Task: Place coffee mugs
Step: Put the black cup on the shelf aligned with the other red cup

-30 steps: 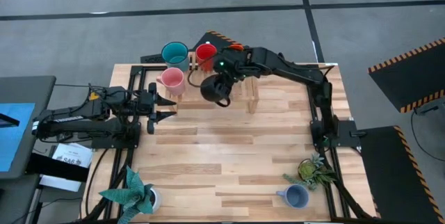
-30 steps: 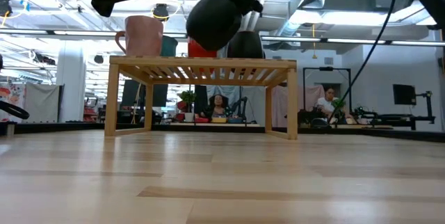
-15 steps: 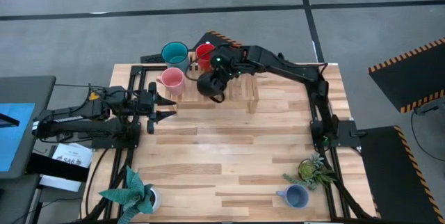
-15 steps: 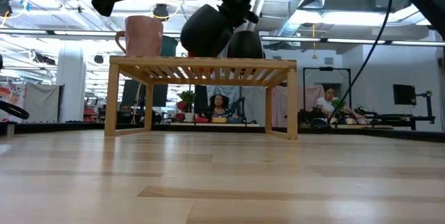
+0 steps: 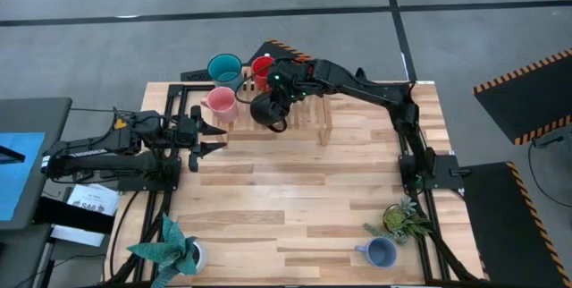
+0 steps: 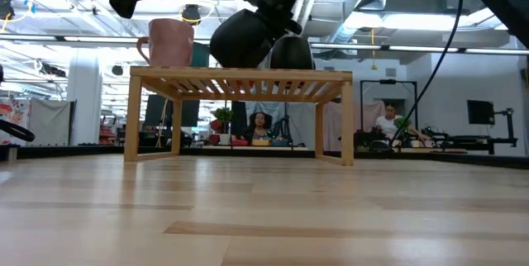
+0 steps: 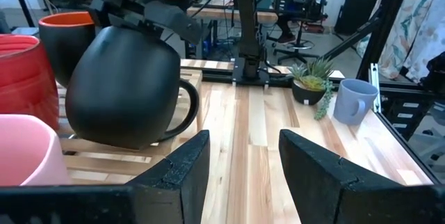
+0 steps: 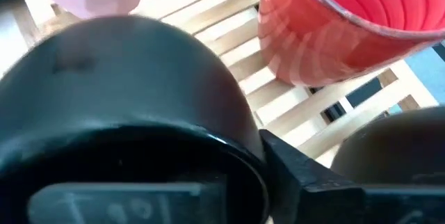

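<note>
Pinches rim of black mug [image 5: 268, 112] w/ right gripper [image 5: 275, 91], over near edge of wooden rack [image 5: 317, 118] at far side of table [image 5: 295, 190]. Tips the mug; looks to touch the rack top in low view [image 6: 240, 39], but can't tell for sure. Shows one dark finger right by the rim in right wrist view [image 8: 118, 78].

Keeps left gripper [image 5: 213, 139] spread wide, nothing in it, high by left table edge, near the rack but apart from the mugs.

On the rack: pink mug [image 5: 219, 102] just left of black one, teal mug [image 5: 224, 69] and red mug [image 5: 263, 66] behind. Near right corner of table: pale blue mug [image 5: 382, 252] next to a small green plant [image 5: 402, 219]. Near left corner: another plant [image 5: 170, 248].

Table top: pale wood planks. Beyond, in low view: big bright room w/ ceiling pipes, two people [image 6: 259, 125] sitting at desks far back.

Only in wrist views and low view: orange-and-dark mug [image 7: 62, 40] behind black mug. From above, hidden under the arm.
</note>
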Controlling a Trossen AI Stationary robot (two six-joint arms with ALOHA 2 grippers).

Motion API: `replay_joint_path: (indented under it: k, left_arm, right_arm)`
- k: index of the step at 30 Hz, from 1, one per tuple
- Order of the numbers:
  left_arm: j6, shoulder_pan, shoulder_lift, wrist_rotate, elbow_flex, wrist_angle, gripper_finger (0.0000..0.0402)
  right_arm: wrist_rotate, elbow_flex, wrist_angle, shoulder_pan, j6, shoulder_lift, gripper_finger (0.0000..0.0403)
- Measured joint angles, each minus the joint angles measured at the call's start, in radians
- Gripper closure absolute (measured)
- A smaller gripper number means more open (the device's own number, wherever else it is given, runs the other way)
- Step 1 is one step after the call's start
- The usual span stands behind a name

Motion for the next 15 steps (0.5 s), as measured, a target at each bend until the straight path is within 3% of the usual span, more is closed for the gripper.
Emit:
replay_joint_path:
  k: [6,15]
  left_arm:
    - [0.0,0.0,0.0,0.0,0.0,0.004,0.0243]
    - [0.0,0.0,0.0,0.0,0.0,0.004,0.0243]
  right_arm:
    - [-0.022,-0.001,0.024,0.0,-0.043,0.001,0.0266]
    - [-0.023,0.046,0.047,0.004,-0.06,0.0,0.0241]
